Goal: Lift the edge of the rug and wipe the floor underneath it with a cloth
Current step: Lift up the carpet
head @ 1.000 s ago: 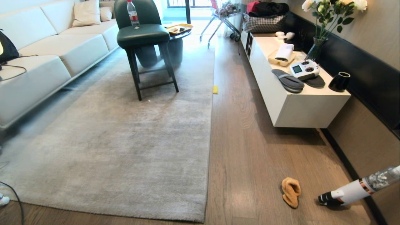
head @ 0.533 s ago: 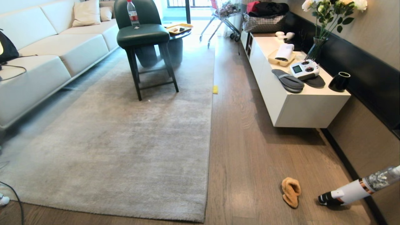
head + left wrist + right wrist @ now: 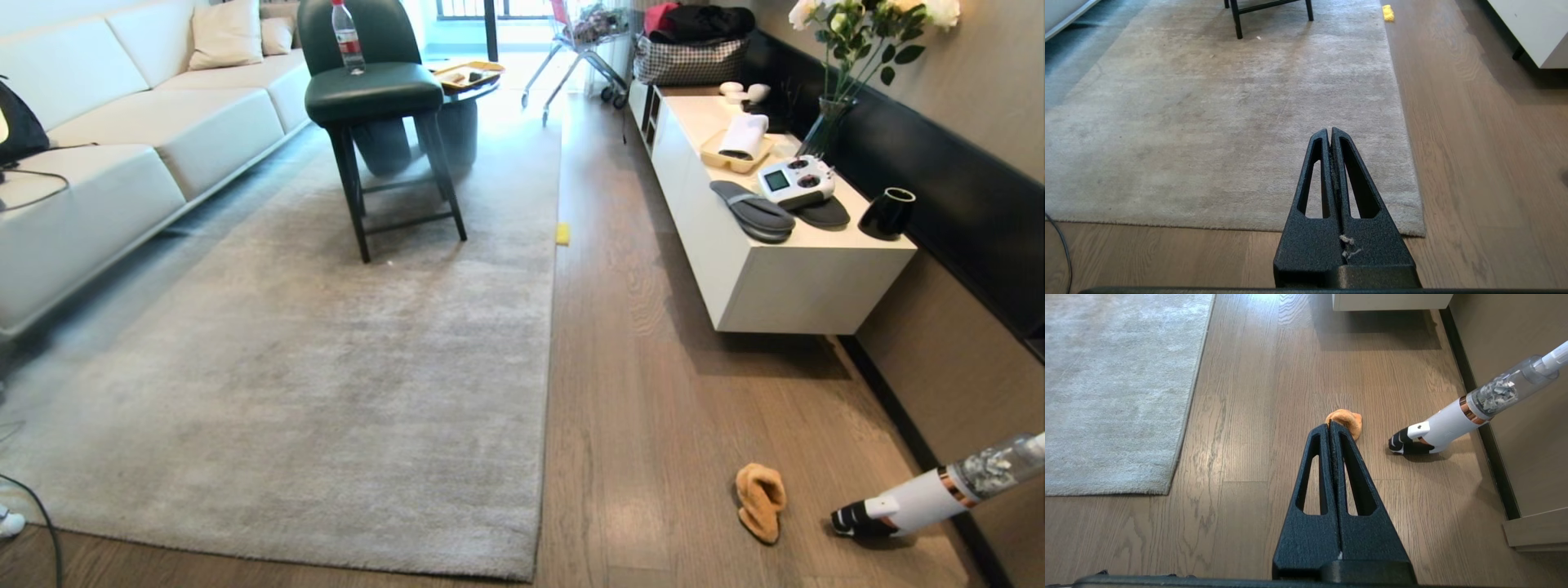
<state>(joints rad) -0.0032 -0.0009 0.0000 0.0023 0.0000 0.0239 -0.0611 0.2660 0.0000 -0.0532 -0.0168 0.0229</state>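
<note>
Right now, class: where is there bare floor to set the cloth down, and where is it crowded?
Free: the floor strip between the rug edge and the white cabinet. Crowded: beside the cloth, where the vacuum lies against the wall.

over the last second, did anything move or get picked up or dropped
Nothing visibly changed. The cloth lies on the floor to the right of the rug edge, which is flat and unlifted. The left gripper and right gripper are both shut and empty, with the right one pointing toward the cloth.
</note>
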